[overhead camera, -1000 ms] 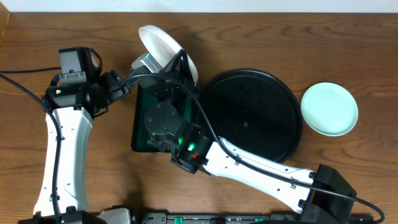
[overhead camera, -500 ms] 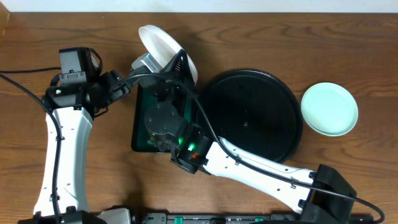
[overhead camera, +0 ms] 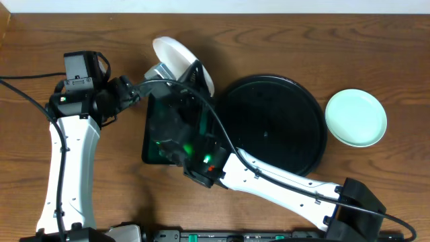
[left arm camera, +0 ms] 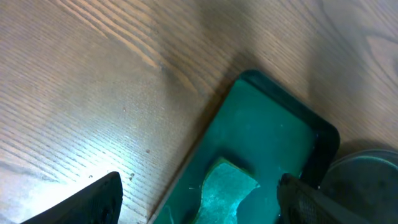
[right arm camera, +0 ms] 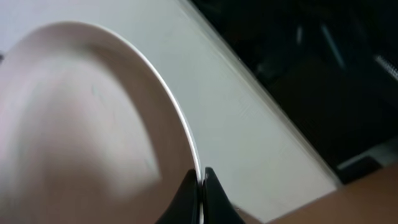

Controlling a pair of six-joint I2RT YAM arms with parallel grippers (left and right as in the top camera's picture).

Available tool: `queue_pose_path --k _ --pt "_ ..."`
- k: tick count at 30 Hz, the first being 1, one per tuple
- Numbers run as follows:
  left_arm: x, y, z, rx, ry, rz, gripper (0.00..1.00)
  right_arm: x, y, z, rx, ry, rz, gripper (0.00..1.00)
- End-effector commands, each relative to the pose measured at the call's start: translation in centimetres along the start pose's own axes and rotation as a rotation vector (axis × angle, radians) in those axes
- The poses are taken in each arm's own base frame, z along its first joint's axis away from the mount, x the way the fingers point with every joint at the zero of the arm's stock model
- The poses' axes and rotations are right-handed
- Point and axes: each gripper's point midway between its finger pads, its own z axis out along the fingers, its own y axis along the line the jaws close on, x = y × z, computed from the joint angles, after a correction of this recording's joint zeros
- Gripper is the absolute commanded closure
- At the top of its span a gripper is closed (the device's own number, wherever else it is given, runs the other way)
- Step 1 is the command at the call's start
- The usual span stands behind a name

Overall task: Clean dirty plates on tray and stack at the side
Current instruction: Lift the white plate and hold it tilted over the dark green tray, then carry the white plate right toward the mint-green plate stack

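Note:
A white plate (overhead camera: 176, 57) is held tilted on edge above the far end of a small green tray (overhead camera: 153, 144). My right gripper (overhead camera: 195, 75) is shut on its rim. In the right wrist view the plate (right arm camera: 93, 124) fills the left side, and the right gripper (right arm camera: 202, 177) pinches its thin edge. My left gripper (overhead camera: 119, 98) is open beside the plate. In the left wrist view the left gripper (left arm camera: 199, 190) hangs beside a green sponge (left arm camera: 227, 186) lying in the green tray (left arm camera: 273, 118). The black round tray (overhead camera: 272, 124) holds no plate. A mint plate (overhead camera: 356, 117) lies on the table to its right.
The right arm's forearm (overhead camera: 269, 176) crosses in front of the black tray and covers most of the green tray. The left arm (overhead camera: 67, 154) runs along the table's left side. Cables (overhead camera: 23, 87) trail off to the far left.
The held plate has shifted slightly nearer and turned a little. The right arm's wrist over the green tray is blurred with motion. The left arm has hardly moved.

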Motion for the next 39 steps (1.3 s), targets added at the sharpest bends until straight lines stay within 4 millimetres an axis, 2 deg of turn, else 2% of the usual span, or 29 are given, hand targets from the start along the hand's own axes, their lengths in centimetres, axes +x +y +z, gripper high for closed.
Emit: queue_pose_path --k 1,5,13,17,22,28,32,33,34,39 --pt "0.0 0.3 0.2 -0.013 0.004 -0.004 0.20 0.6 0.3 0.3 -0.059 0.014 0.199 0.99" --pt "0.0 0.3 0.2 -0.013 0.004 -0.004 0.20 2.9 3.0 1.2 -0.195 0.072 0.269 0.99" --pt "0.0 0.3 0.2 -0.013 0.004 -0.004 0.20 7.5 6.7 3.3 -0.444 0.268 0.466 0.99" --pt "0.0 0.3 0.2 -0.013 0.004 -0.004 0.20 9.1 7.6 4.2 -0.538 0.362 0.556 0.99" --pt "0.0 0.3 0.2 -0.013 0.004 -0.004 0.20 9.7 7.8 5.0 -0.600 0.392 0.590 0.99" --pt "0.0 0.3 0.2 -0.013 0.004 -0.005 0.20 8.8 5.2 5.4 -0.578 0.364 0.634 0.99" --pt "0.0 0.3 0.2 -0.013 0.004 -0.005 0.20 8.7 1.1 6.2 -0.531 0.350 0.683 0.99" --pt "0.0 0.3 0.2 -0.013 0.004 -0.005 0.20 9.1 -0.9 6.5 -0.506 0.356 0.697 0.99" --pt "0.0 0.3 0.2 -0.013 0.004 -0.004 0.20 9.5 -1.9 6.7 -0.491 0.364 0.703 0.99" --pt "0.0 0.3 0.2 -0.013 0.004 -0.005 0.20 11.7 -5.8 7.6 -0.460 0.414 0.736 0.99"
